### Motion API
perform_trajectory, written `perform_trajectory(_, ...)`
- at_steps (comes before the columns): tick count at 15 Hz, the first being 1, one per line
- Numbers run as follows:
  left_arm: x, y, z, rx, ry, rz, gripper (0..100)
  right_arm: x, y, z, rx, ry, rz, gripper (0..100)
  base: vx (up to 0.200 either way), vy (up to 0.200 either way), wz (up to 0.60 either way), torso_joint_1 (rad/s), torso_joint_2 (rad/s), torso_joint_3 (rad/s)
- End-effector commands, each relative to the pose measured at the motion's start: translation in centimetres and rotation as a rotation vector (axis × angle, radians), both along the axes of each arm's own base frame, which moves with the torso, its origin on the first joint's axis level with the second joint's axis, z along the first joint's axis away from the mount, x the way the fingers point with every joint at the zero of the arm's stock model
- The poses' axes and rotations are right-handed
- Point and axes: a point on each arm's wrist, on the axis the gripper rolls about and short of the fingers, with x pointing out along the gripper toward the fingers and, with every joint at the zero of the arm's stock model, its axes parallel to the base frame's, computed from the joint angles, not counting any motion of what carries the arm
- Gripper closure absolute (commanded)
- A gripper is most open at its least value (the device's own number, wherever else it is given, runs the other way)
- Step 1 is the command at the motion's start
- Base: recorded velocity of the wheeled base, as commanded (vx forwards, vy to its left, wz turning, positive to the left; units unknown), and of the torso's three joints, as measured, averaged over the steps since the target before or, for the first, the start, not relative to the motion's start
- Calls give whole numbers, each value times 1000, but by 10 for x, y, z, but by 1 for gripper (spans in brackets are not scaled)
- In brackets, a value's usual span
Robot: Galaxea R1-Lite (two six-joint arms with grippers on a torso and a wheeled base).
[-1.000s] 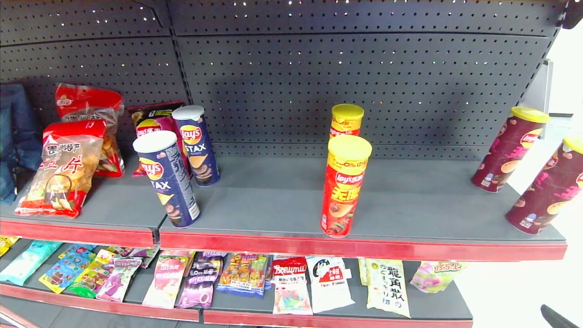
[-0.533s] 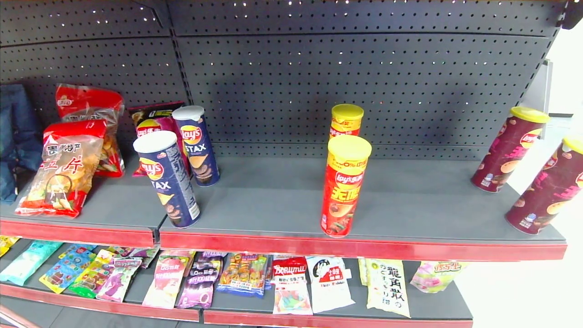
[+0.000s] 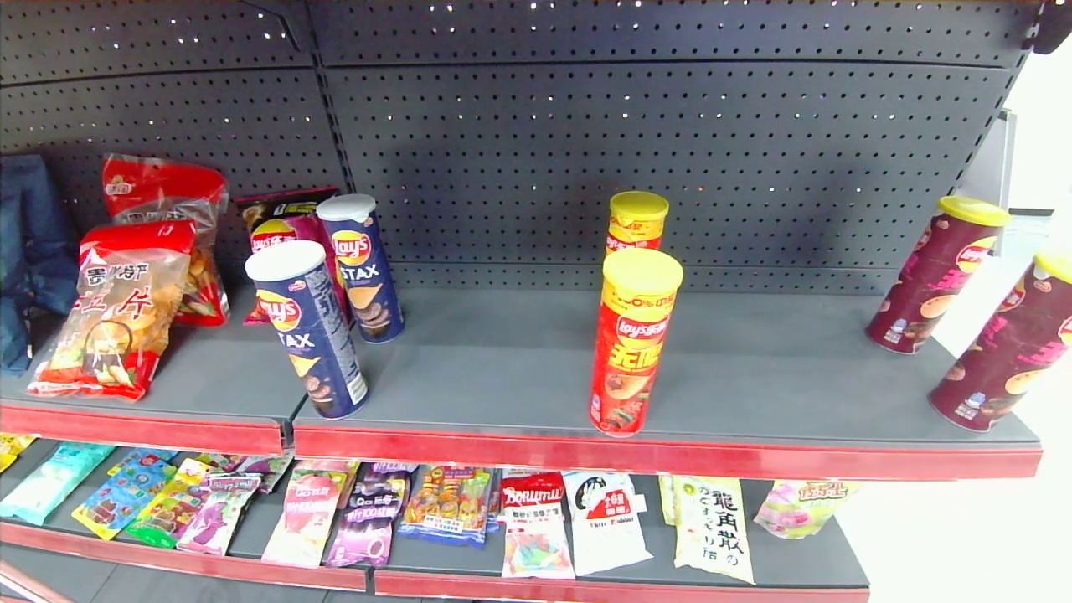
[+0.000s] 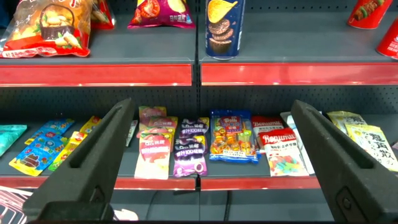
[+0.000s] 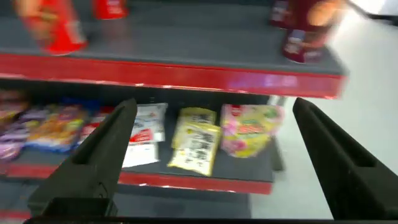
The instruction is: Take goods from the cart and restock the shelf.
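Starting closest in: left gripper [image 4: 212, 104] spread wide, nothing between the jaws. Same deal with the right gripper [image 5: 214, 102], splayed apart and carrying nothing. Both sitting low, aimed straight at the shelf front, roughly level with the lower shelf [image 4: 155, 182] and its row of candy packets [image 4: 233, 137] lying flat.

Moving up and back to the upper shelf [image 3: 670, 456]. Along the front edge: a blue can [image 3: 308, 331] by the seam left of middle, a red can [image 3: 632, 343] around the middle, a maroon can [image 3: 1009, 343] at the right end. All upright, long axis vertical. Behind each, a twin nearer the back edge: second blue can [image 3: 364, 268], second red can [image 3: 636, 222], second maroon can [image 3: 934, 276]. Snack bags [image 3: 113, 310] piled at the left end. Pegboard [image 3: 670, 151] closing off the back.

Key bit for the next move: upper shelf dead ahead and above both grippers, left one lined up under the blue can, right one facing the stretch toward the maroon end. Nothing in hand though, so guessing a trip to the cart first. Best-looking open stretches: between blue and red, then between red and maroon. Probably left arm for the first, right arm for the second.
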Motion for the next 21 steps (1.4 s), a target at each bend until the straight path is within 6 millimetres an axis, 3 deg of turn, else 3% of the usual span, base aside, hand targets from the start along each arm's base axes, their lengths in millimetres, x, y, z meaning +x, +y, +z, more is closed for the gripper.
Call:
perform_trajectory(1,0,0,0,0,0,0,0,0,1,1,1,6,37,0,0,0,0,0,0,0)
perform_trajectory(7,0,0,0,0,0,0,0,-6,0,-2,19,-30,161,0,0,0,0,0,0,0)
perform_trajectory(13,0,0,0,0,0,0,0,-8,-3,-3,6,-93,5,0,0,0,0,0,0,0)
perform_trajectory(15,0,0,0,0,0,0,0,-8,-5,-9,28,-25,-60,0,0,0,0,0,0,0)
perform_trajectory(16,0,0,0,0,0,0,0,-8,-5,-8,91,-39,-64,0,0,0,0,0,0,0)
perform_trajectory(21,0,0,0,0,0,0,0,-8,-4,-8,41,-41,-49,0,0,0,0,0,0,0)
